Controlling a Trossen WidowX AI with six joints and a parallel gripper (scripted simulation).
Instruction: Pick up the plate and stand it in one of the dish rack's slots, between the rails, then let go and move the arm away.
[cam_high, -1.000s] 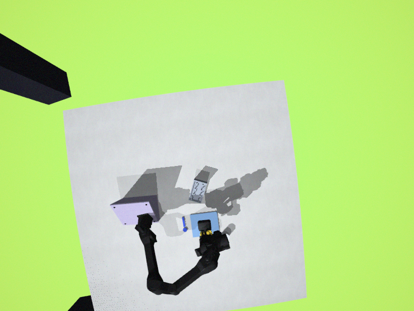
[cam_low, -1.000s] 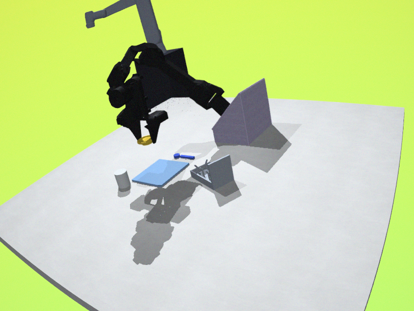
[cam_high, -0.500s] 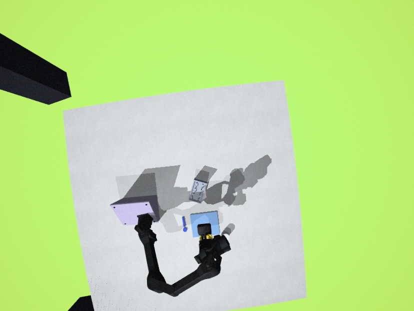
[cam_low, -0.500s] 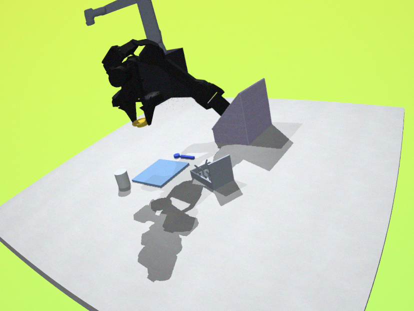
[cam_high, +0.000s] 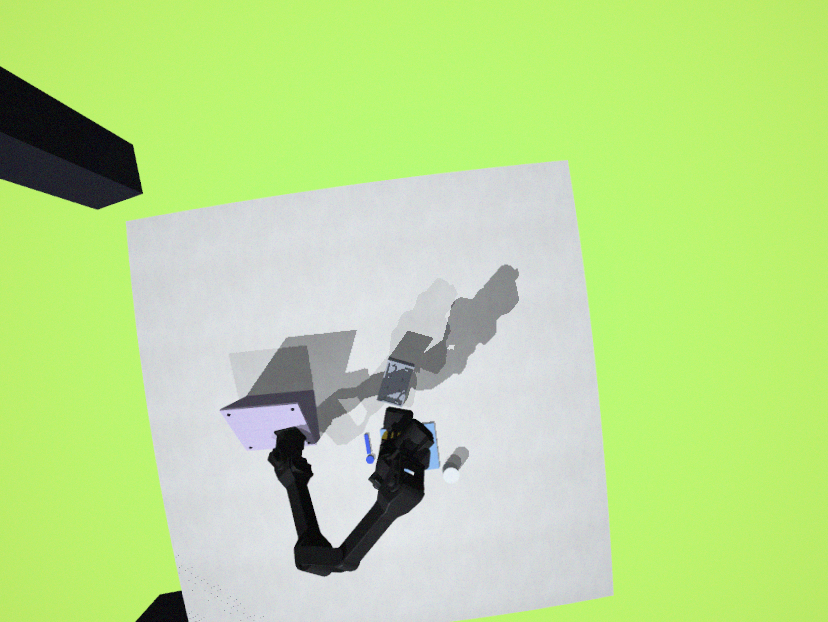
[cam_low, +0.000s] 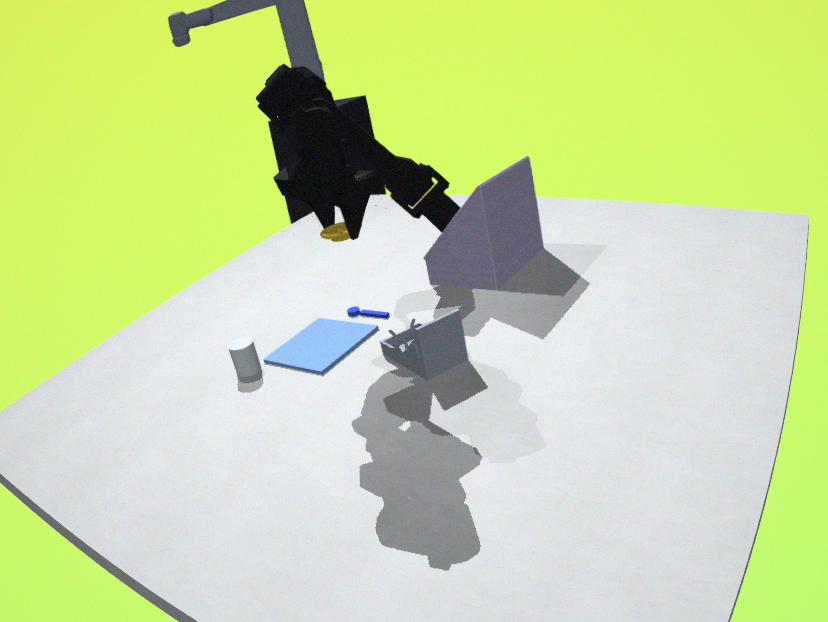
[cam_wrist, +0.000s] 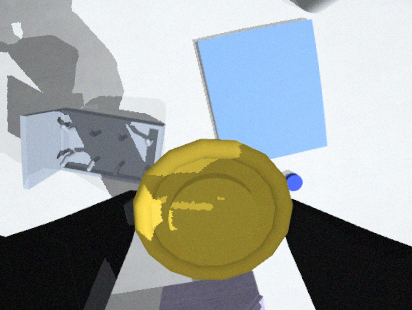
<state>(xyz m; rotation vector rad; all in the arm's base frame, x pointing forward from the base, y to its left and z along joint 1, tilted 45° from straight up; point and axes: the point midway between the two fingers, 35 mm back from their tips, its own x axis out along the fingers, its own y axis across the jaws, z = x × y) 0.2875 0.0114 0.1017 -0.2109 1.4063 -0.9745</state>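
Observation:
The yellow round plate (cam_low: 334, 232) (cam_wrist: 215, 235) is held in the air, its face toward the wrist camera. My gripper (cam_low: 342, 232) (cam_wrist: 212, 205) is shut on its rim, with one finger on each side. In the top view the arm hides most of the plate. The small grey dish rack (cam_high: 401, 362) (cam_low: 445, 344) (cam_wrist: 37, 145) stands on the table, with a tall back wall and short pegs inside. It is left of the plate in the wrist view, where the plate's edge nearly meets its near end. No plate stands in it.
A blue board (cam_high: 433, 448) (cam_low: 321, 344) (cam_wrist: 260, 90) lies beside the rack. A blue spoon (cam_high: 367, 445) (cam_low: 374, 313) (cam_wrist: 294, 182) lies near it. A white cylinder (cam_high: 451, 475) (cam_low: 244, 360) stands past the board. A large purple wedge (cam_high: 257, 425) (cam_low: 515, 227) (cam_wrist: 210, 295) stands by the arm's base.

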